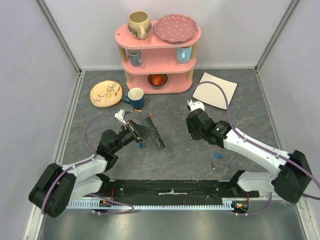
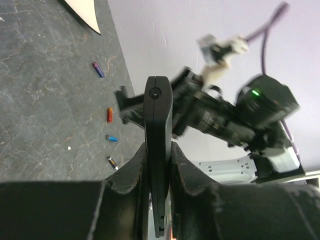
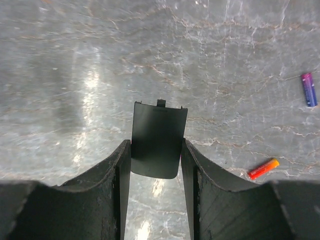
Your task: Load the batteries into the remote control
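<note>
My left gripper (image 1: 139, 131) (image 2: 158, 150) is shut on the black remote control (image 1: 156, 140) (image 2: 158, 115), holding it flat above the table. My right gripper (image 1: 191, 125) (image 3: 156, 150) is shut on the remote's small black back cover (image 3: 157, 130) by its two side edges, held over bare table close to the remote. Batteries lie loose on the table: a purple-blue one (image 2: 98, 69) (image 3: 308, 89), an orange-red one (image 2: 110, 115) (image 3: 263, 169), a blue one (image 1: 219, 155) (image 2: 112, 138) and a silvery one (image 1: 212, 165) (image 2: 112, 162).
A pink shelf (image 1: 159, 55) with cups, a bowl and a plate stands at the back. A blue mug (image 1: 135, 97) and a yellow dish (image 1: 105, 93) sit left of centre, a white square plate (image 1: 215, 90) at the back right. Grey walls enclose the table.
</note>
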You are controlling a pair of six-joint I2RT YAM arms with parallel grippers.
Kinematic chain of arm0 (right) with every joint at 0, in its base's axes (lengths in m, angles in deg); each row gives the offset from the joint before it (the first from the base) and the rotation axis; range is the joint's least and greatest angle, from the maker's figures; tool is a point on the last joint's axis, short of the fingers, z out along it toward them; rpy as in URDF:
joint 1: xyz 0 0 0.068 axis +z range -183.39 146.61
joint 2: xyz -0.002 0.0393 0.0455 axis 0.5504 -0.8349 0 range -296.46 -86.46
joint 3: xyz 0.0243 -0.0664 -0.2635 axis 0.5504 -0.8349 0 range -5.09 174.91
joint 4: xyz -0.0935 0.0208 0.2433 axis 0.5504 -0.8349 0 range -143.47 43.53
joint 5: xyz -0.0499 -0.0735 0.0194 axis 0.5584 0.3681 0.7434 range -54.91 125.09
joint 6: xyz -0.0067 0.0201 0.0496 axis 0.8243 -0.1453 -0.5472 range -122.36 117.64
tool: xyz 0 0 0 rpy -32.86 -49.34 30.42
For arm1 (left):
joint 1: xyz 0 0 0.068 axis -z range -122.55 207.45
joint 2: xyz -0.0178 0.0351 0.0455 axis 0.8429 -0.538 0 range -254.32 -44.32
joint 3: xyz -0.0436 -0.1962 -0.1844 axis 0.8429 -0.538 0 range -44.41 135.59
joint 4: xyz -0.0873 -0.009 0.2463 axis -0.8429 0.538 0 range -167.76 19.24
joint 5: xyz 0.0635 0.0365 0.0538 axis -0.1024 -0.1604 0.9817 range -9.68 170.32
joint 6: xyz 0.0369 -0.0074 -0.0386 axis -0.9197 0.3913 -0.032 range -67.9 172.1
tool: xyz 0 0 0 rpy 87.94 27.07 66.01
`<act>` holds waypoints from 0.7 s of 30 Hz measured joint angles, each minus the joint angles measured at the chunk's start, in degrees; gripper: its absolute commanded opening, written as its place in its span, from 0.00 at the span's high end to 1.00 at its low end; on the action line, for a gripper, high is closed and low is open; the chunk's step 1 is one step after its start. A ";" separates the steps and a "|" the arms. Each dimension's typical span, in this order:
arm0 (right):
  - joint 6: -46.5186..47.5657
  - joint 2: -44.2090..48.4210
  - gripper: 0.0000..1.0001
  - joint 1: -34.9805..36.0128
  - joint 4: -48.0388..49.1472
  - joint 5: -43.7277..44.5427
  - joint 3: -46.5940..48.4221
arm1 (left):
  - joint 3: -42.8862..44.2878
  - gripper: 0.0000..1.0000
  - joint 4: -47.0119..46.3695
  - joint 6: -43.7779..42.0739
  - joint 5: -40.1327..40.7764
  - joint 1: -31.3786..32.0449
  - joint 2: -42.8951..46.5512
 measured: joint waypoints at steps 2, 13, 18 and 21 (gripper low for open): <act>0.09 -3.41 0.59 -2.32 2.23 -1.14 -1.42 | -0.09 0.98 2.84 -1.31 -0.87 0.00 3.45; 3.43 -22.49 0.60 -12.07 10.32 -5.01 1.27 | -3.41 0.98 9.44 -3.82 -3.65 -0.22 12.68; 4.68 -26.18 0.60 -14.34 11.61 -5.73 2.64 | -4.83 0.98 10.99 -4.50 -4.57 -0.33 15.87; 4.98 -27.06 0.58 -14.99 11.93 -5.97 2.67 | -4.90 0.98 11.98 -5.40 -4.74 -0.33 17.05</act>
